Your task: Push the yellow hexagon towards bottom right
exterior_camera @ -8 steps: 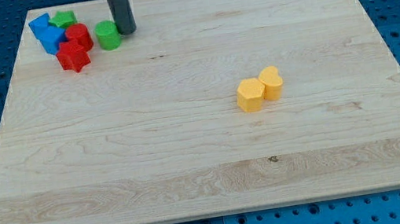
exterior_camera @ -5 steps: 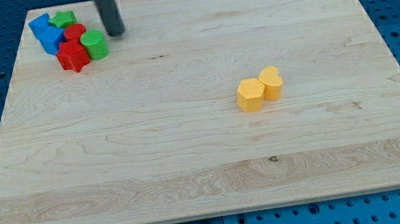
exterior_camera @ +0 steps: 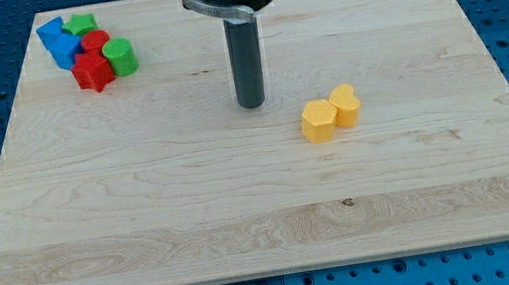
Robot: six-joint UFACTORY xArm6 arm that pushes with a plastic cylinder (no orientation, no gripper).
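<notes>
The wooden surface [exterior_camera: 145, 219] fills most of the view. The arm has no pincer, so no open or closed state shows; the rod [exterior_camera: 244, 58] stands upright near the centre, and my tip [exterior_camera: 251, 106] rests on the wood to the upper left of the yellow hexagon [exterior_camera: 318, 121], apart from it. The hexagon touches a yellow heart [exterior_camera: 346, 105] on its right. At the top left cluster two blue blocks [exterior_camera: 61, 42], red blocks [exterior_camera: 93, 65] and two green blocks [exterior_camera: 121, 57].
</notes>
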